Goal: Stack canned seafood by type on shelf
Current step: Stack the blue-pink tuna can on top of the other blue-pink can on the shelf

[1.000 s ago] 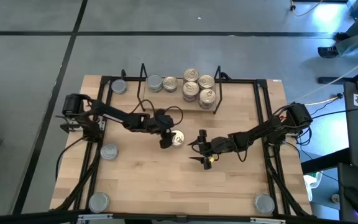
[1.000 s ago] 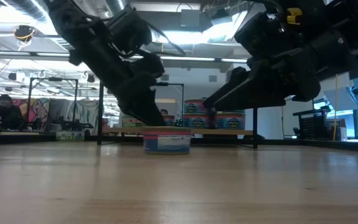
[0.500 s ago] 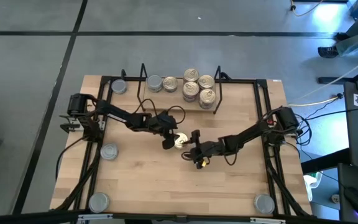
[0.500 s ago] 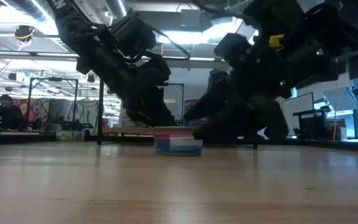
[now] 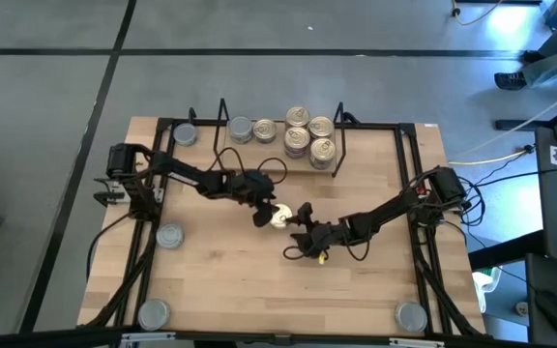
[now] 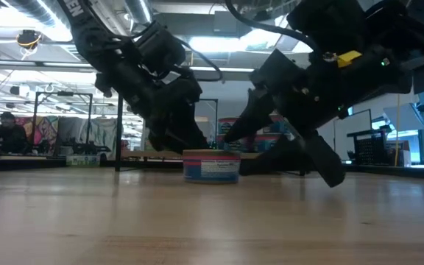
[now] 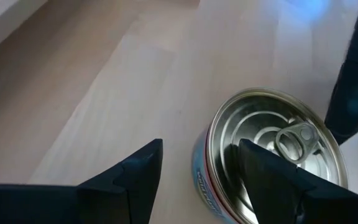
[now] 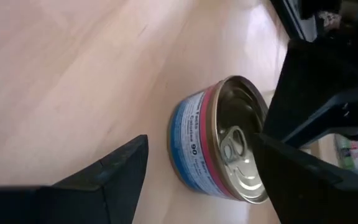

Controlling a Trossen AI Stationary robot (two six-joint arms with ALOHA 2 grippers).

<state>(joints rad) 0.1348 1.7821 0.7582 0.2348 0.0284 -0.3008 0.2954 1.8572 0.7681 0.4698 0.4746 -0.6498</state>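
Between the two end effectors, one pull-tab tin (image 5: 278, 217) sitting flat on the worktop (image 5: 220, 290), lid up. Just beside the left end effector (image 5: 262, 215), almost under it, with one dark finger (image 7: 263, 165) over the lid's edge and the other finger off to the side over bare wood. Part open, holding nothing. Probably lowered over the tin to push it along or line up a grab, though hard to say which.

Just in front of the right end effector (image 5: 298, 232), the same tin, near but not touching. Also part open, also holding nothing. Likely there to steady the tin or take it next.

Well beyond both end effectors, the shelf (image 5: 280, 145) at the far edge, already holding silver-grey tins (image 5: 251, 129) on one side and gold-lid tins (image 5: 309, 135) in short stacks on the other. Sorted that way so like sits with like.

Far from both end effectors, more plain-lid tins (image 5: 169, 234) still out on the worktop, near the corners and one side. A good part of the job left.
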